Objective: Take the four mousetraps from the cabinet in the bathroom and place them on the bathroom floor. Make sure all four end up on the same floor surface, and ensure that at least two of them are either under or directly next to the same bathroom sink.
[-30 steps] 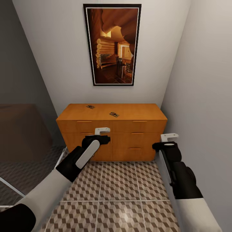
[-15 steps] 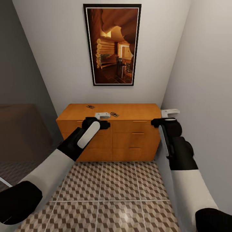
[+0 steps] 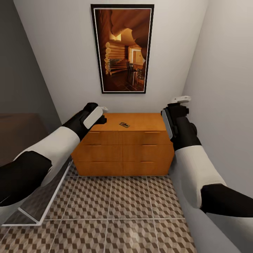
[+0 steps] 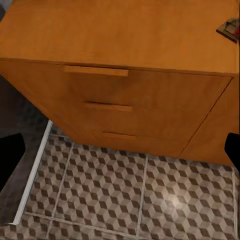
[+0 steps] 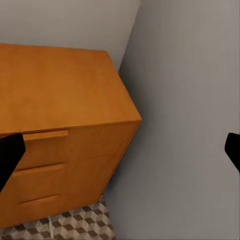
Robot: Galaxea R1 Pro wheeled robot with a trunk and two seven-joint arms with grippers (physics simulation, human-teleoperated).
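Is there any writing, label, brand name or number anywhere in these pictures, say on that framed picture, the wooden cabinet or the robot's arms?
None can be read.
The framed picture shows a log-cabin interior, with no caption or lettering.
The cabinet has plain drawer fronts, no label or brand.
The mousetrap on its top is too small to show any print.
The left gripper and right gripper carry no visible markings.

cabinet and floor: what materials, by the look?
Cabinet: orange-brown wood or wood veneer, satin finish; faint grain shows on its top in the left wrist view. Bathroom floor: glossy tile, probably ceramic; pale grout lines, printed cube pattern and a bright light reflection.
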